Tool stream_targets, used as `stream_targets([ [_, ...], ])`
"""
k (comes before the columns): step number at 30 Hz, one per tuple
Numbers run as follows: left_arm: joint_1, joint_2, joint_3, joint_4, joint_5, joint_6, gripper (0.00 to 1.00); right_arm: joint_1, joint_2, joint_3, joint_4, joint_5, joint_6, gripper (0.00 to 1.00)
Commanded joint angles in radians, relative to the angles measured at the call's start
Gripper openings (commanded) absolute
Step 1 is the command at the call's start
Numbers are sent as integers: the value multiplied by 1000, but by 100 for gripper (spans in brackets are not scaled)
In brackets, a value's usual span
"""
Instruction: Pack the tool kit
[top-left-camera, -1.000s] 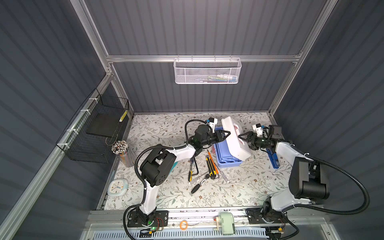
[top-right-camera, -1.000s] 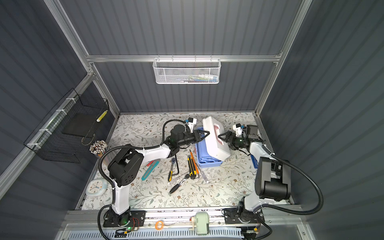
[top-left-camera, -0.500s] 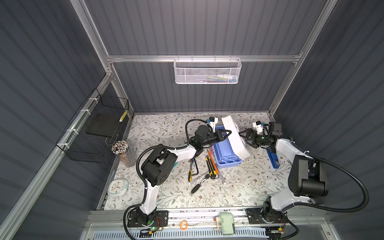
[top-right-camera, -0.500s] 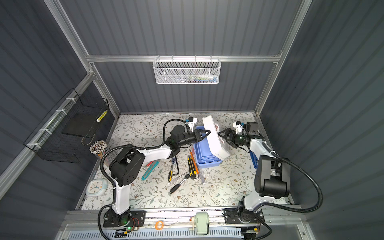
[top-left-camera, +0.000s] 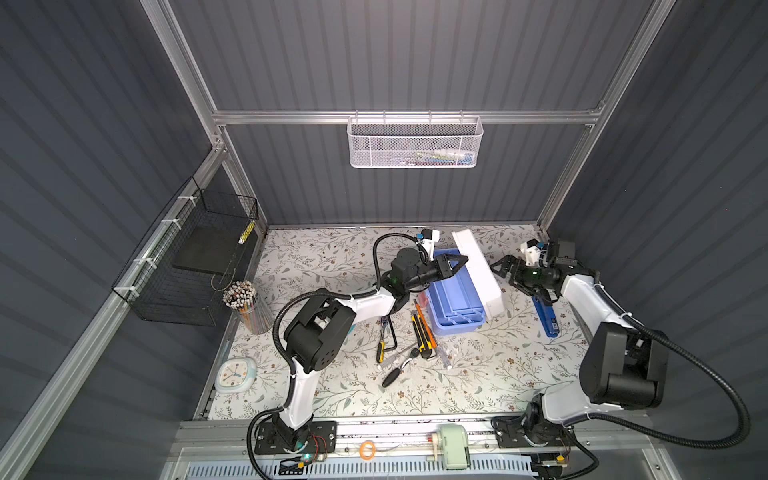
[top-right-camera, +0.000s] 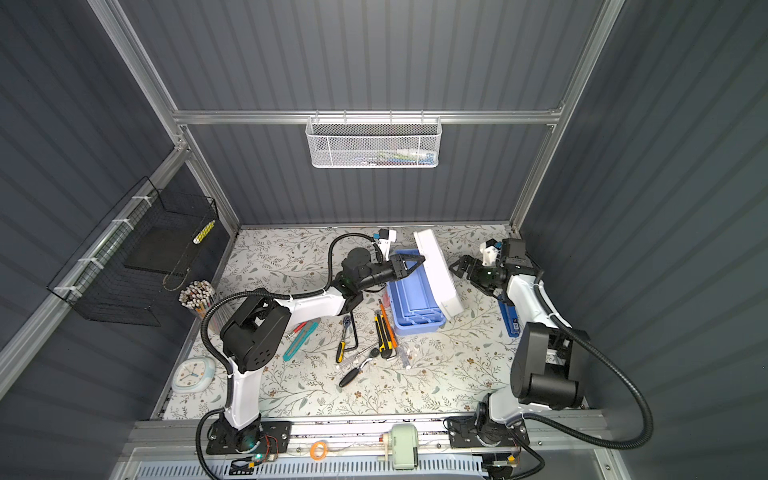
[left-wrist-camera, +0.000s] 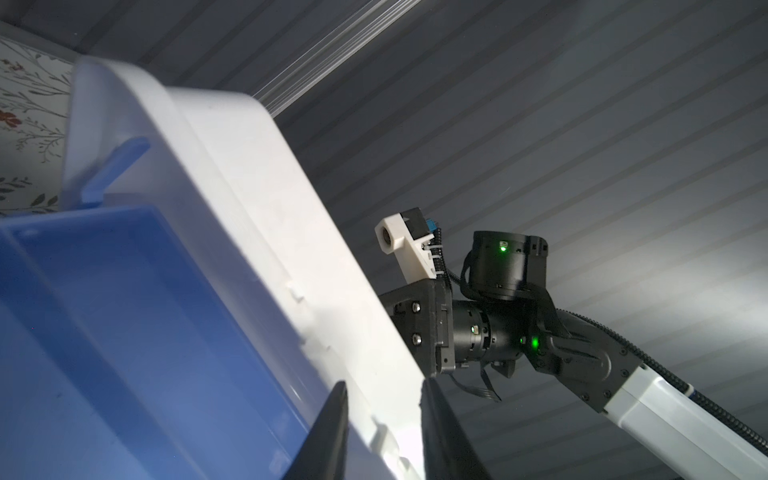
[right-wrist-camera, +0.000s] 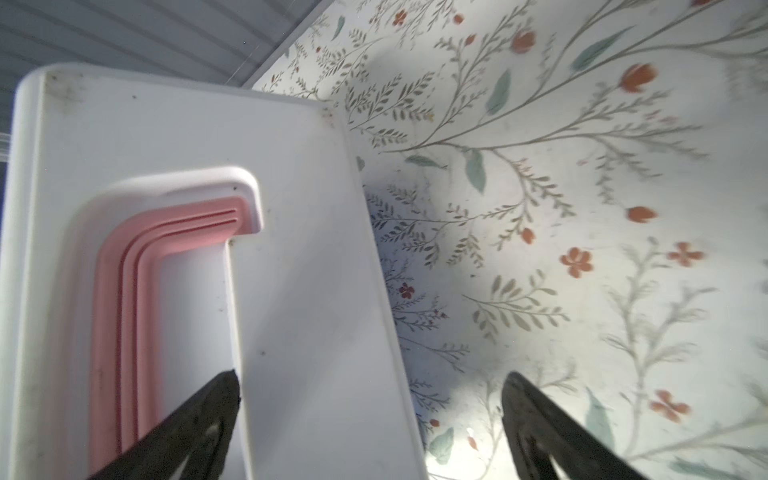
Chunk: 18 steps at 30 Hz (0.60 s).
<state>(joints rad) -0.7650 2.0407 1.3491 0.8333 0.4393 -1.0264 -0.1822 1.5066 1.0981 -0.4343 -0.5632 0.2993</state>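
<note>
Lid (top-left-camera: 484, 278) stands tilted between right gripper (top-left-camera: 502, 274) and base (top-left-camera: 453, 299); tools (top-left-camera: 420, 332) lie beside.

Blue kit base (top-left-camera: 455, 297) open, white lid (top-left-camera: 478, 266) tilted up, tools (top-left-camera: 422, 330) loose alongside

Black jaws spread wide, white lid (right-wrist-camera: 307, 257) with recessed pink handle (right-wrist-camera: 124, 299), floral tabletop (right-wrist-camera: 582, 187) beside
</note>
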Motion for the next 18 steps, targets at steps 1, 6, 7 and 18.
stream_targets([
  [1,-7,31,43,30,14,-7,33,0,-73,2,-67,119,-46,99],
  [6,-7,60,56,30,23,-19,34,0,-125,-16,-75,74,-40,99],
  [7,-6,64,56,33,24,-20,34,0,-137,-17,-77,73,-38,99],
  [18,2,34,29,23,16,-6,39,75,-198,-43,-131,78,-75,99],
])
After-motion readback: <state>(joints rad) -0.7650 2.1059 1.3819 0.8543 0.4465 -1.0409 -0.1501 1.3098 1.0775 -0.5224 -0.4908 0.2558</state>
